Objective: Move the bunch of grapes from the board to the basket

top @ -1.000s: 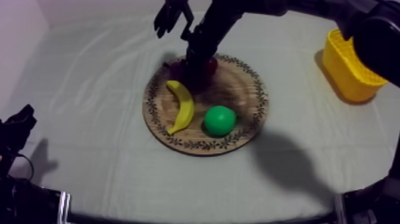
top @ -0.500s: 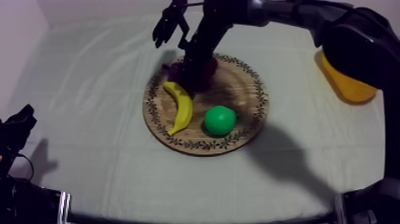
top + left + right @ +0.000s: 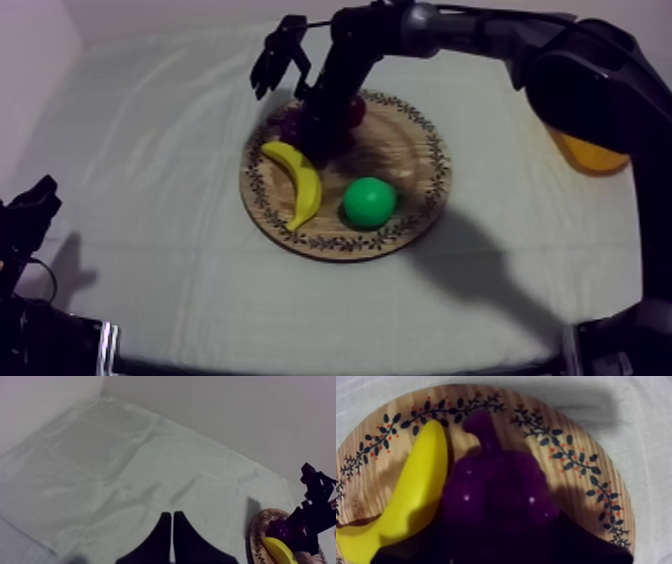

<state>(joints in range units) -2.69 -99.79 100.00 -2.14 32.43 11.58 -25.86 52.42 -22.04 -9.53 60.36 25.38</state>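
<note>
On the board (image 3: 410,150), far-left side, sit the grapes (image 3: 496,491). The right pincer (image 3: 312,135) is down right over them, arm in from upper right and steep, prob. to drop on the bunch from above w/o raking the rest. Can't tell if it's clamped yet; the bunch reads as on the wood, not up.

Banana (image 3: 298,180) lies just beside the grapes, poss. touching, so that's the one to snag on a lift. Small red fruit (image 3: 352,108) is close on the other side, green fruit (image 3: 370,201) well apart.

Basket (image 3: 590,155) is far right on the bench, half behind the arm; the route there looks open. Left pincer (image 3: 170,526) is pressed together, parked over bare cloth, out of it.
</note>
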